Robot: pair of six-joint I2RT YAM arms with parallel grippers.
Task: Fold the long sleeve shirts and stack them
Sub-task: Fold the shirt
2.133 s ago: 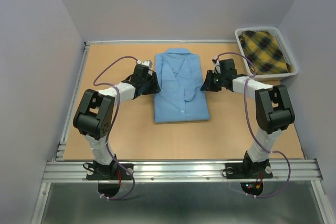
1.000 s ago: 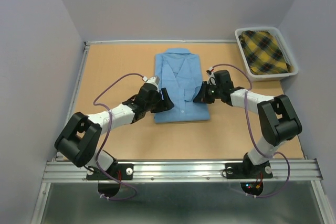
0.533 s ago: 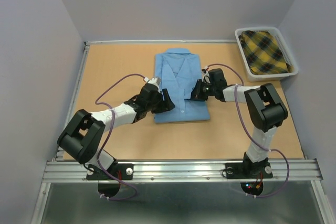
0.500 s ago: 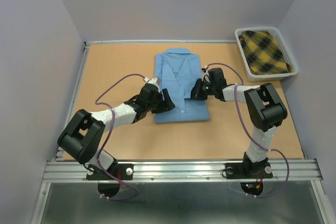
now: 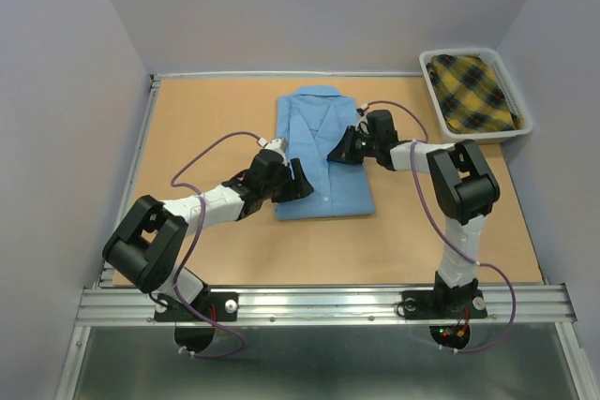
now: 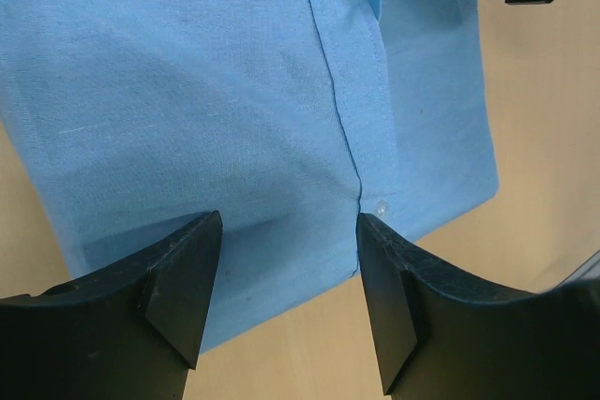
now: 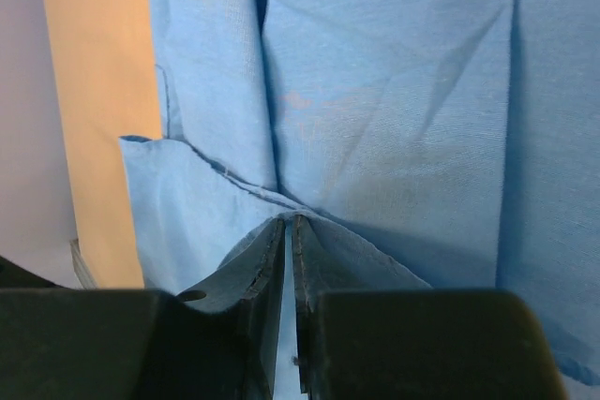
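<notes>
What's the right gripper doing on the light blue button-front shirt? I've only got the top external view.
Observer: In the right wrist view the right gripper is closed on a raised fold of the light blue button-front shirt.
Operator: Left one holding anything?
Observer: No. In the left wrist view the left gripper is open over the shirt's lower end, with nothing pinched.
Operator: Where on the front?
Observer: A small white button on the placket sits just beside one finger.
</notes>
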